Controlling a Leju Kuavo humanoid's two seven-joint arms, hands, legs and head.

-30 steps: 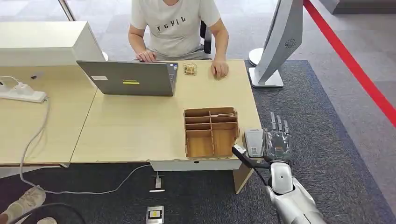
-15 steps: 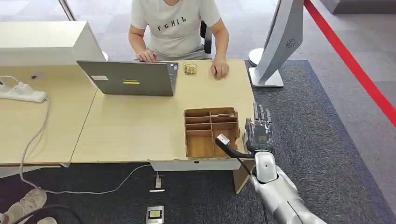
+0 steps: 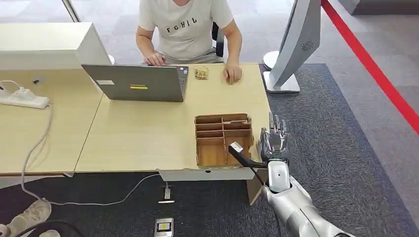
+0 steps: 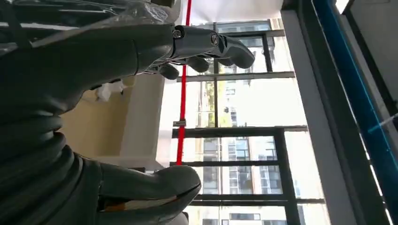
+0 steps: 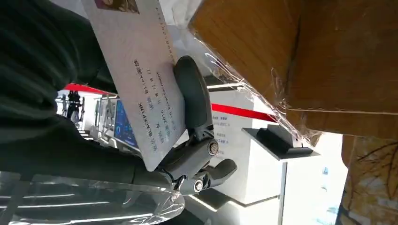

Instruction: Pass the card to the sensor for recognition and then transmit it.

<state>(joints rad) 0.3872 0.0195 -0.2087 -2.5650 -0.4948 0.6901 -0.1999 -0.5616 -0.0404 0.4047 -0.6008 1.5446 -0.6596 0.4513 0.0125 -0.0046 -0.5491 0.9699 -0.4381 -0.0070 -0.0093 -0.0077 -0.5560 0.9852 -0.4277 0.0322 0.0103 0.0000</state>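
Observation:
My right hand (image 3: 274, 140) is raised upright at the table's right edge, just beside the cardboard divider box (image 3: 222, 139). Its back faces the head camera. In the right wrist view the hand (image 5: 42, 84) holds a white printed card (image 5: 141, 89), with a curled finger pressed on the card's face, close to the plastic-wrapped cardboard box (image 5: 305, 61). A small tan device (image 3: 200, 72) lies on the far side of the table near the person's hand. My left hand (image 4: 94, 61) is raised with thumb and fingers apart, holding nothing.
A person (image 3: 184, 27) sits behind the table at an open laptop (image 3: 136, 83). A white kiosk stand (image 3: 291, 47) rises on the carpet right of the table. A power strip (image 3: 22, 97) and cable lie on the left table.
My right hand has moved left from the carpet side to the table's edge by the box and turned, so the card that showed beside it is now behind the hand.

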